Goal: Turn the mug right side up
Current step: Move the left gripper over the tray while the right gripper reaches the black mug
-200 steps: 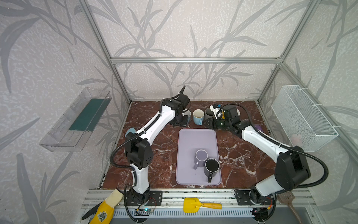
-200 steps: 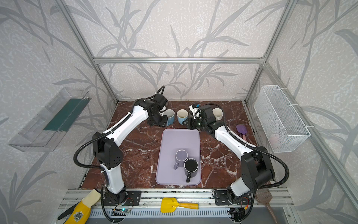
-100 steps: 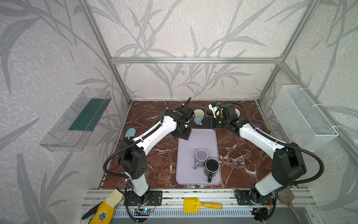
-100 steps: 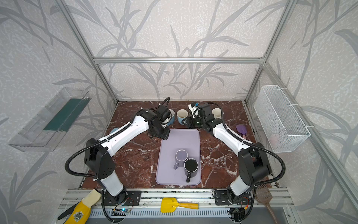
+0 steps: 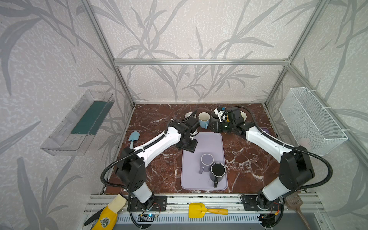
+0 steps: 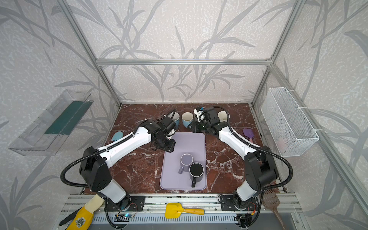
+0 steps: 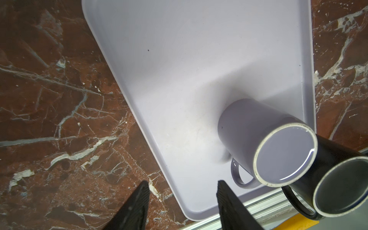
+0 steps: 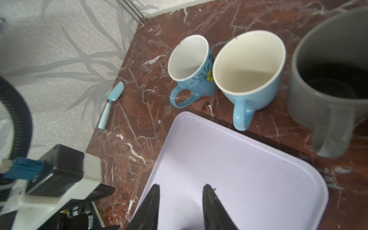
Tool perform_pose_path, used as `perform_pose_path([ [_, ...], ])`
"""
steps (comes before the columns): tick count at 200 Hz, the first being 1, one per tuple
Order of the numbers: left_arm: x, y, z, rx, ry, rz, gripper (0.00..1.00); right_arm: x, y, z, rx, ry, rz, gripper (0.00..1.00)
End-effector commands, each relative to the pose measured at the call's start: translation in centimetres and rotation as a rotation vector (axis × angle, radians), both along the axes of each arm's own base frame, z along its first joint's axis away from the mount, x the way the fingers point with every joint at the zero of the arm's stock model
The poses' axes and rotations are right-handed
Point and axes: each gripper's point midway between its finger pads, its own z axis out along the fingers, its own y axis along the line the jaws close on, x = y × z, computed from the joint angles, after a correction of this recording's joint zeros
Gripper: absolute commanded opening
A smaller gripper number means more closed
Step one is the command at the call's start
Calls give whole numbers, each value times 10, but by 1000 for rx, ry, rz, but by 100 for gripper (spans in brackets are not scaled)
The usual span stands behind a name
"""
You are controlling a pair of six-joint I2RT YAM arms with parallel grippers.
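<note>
A lavender mug stands bottom up on the near half of the lavender tray. In the left wrist view its flat base with a pale ring faces up. A black mug stands bottom up against it. My left gripper hangs open and empty over the tray's far left corner, short of the lavender mug. My right gripper is open and empty over the tray's far edge.
Behind the tray stand a flowered blue mug, a plain blue mug and a grey mug, all upright, with a cream mug behind my right wrist. A light blue spatula lies at the left, a purple one at the right.
My left arm has drawn back from the row of mugs to the tray's far left corner, its jaws a little narrower. My right gripper has stayed almost still over the tray's far edge.
</note>
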Motion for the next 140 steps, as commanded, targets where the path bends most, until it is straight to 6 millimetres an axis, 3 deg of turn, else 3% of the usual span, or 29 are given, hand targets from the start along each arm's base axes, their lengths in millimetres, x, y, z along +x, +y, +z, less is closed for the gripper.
perform_pose_path([
  [1, -4, -1, 1, -31, -8, -1, 57, -31, -21, -6, -140, 44, -20, 38],
  [25, -5, 2, -2, -15, -15, -1, 57, -67, -42, -14, -297, 91, -51, 38],
  [77, 4, 12, -9, 65, -30, 15, 56, -154, -65, -20, -435, 224, -66, 39],
  [140, 4, 4, -5, 18, -37, -16, 56, -235, -62, -32, -501, 331, -81, 39],
])
